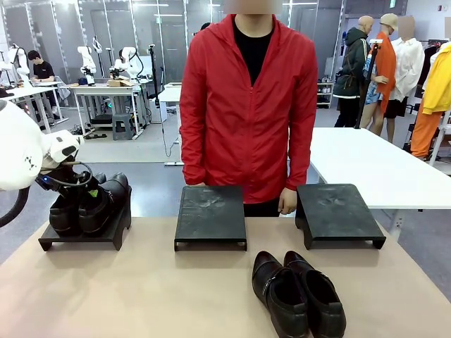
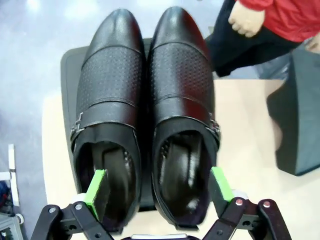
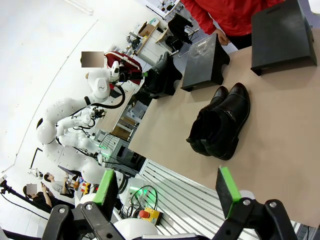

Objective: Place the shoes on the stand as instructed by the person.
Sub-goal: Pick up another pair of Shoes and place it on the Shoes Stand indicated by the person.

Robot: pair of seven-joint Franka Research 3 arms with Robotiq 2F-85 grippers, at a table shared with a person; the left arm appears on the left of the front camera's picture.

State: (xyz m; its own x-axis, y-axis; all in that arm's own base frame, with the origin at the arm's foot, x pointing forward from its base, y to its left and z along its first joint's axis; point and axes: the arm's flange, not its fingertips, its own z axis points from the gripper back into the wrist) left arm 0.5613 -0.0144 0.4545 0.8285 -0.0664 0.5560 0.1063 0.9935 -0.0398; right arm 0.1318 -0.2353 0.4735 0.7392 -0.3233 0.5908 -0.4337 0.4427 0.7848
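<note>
Here, the left claw [image 2: 158, 184] hangs over the heel end of a pair of black, shiny leather shoes with perforated vamps and side buckles [image 2: 180, 75]. The pair sits side by side, toes pointing away from the claw, on a low black stand [image 1: 49, 239] to the left of the middle black stand [image 1: 210, 211]. The jaws are spread wide. One green pad [image 2: 97, 186] dips into the opening of one shoe, clear of that shoe's inner wall. The other pad lies just outside the far flank of the neighbouring shoe, so nothing appears to be clamped.

The right claw [image 3: 167, 189] is likewise wide open and empty, held off the near edge of the tan surface [image 1: 141, 296]. A second pair of black, glossy leather shoes [image 1: 282, 299] lies on that surface in front of the middle stand and slightly to its right. A third black stand [image 1: 337, 211] sits to the right of the middle one, and the person in the red zip-up jacket [image 1: 250, 105] stands directly behind the middle one.

Such shoes are probably moderately light, stiff in the sole and heel counter, and yielding across the vamp. The polished uppers look slippery and easily scuffed. The firmest hold is likely at the collar by the heel, with one finger inside the opening and one outside. Pinching the two adjoining inner walls instead would lift the pair as one.
</note>
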